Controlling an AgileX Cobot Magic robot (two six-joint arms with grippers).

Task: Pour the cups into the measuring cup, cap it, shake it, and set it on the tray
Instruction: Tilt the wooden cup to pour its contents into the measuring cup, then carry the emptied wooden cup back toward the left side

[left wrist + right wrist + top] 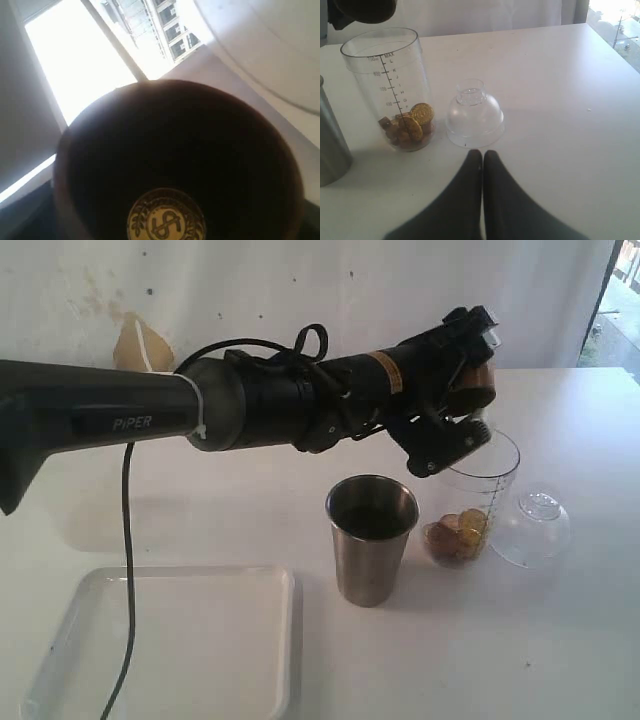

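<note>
We find the left gripper (463, 390) grasping the wooden cup (482, 386), tipped over the measuring cup (488, 480) beside the tumbler (371, 540), and the right gripper (482, 165) clenched empty; next, we judge, comes the tumbler's pour.

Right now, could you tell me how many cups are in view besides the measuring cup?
2: the wooden cup held in the left end effector over the measuring cup; the steel tumbler standing beside it.
</note>
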